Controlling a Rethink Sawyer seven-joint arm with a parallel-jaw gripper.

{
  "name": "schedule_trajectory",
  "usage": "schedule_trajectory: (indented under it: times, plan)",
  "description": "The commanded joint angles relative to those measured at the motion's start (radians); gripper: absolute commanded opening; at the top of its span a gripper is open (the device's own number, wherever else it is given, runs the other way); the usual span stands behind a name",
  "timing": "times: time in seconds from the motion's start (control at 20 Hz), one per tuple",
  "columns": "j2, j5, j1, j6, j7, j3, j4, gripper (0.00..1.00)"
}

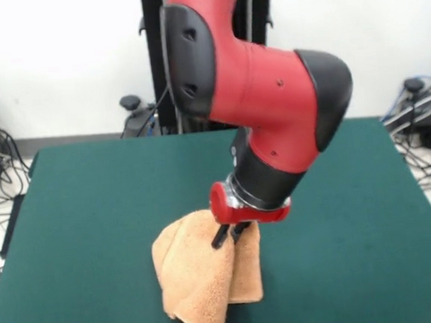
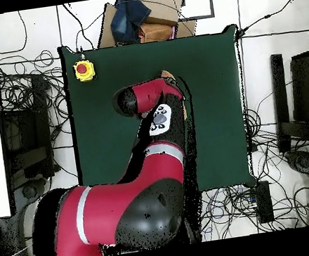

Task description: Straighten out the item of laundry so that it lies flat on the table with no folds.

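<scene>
The peach-orange towel (image 1: 199,274) is bunched and folded in the front view, raised at its top and drooping toward the near edge of the green table (image 1: 90,204). My gripper (image 1: 230,235) points down at the towel's raised top edge, with its dark fingers (image 1: 221,238) pinched on the cloth. In the overhead view the arm covers nearly all of the towel; only a small peach corner (image 2: 167,74) shows beside the red wrist, on the table (image 2: 215,111).
A yellow box with a red button (image 2: 84,70) sits at one table corner in the overhead view. A cardboard box with a dark blue object (image 2: 134,16) stands just off the table's far edge. Cables lie on the floor around the table.
</scene>
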Motion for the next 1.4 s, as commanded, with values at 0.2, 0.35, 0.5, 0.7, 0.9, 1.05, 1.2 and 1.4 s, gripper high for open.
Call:
schedule_trajectory:
  times: [0.2,0.35,0.5,0.7,0.9,1.05,1.2,1.4]
  plan:
    - [-0.252,0.106,-0.113,0.121,0.010,0.162,0.187,0.00]
    - [-0.288,0.112,-0.118,0.159,-0.001,0.168,0.202,0.00]
    - [-0.314,0.126,-0.127,0.213,0.007,0.175,0.198,0.00]
    - [-0.334,0.132,-0.135,0.245,0.009,0.183,0.200,0.00]
    - [-0.348,0.123,-0.136,0.241,-0.002,0.185,0.212,0.00]
    - [-0.354,0.124,-0.137,0.245,0.002,0.190,0.218,0.00]
    - [-0.355,0.122,-0.137,0.255,0.016,0.190,0.213,0.00]
    - [-0.359,0.114,-0.141,0.243,0.016,0.197,0.226,0.00]
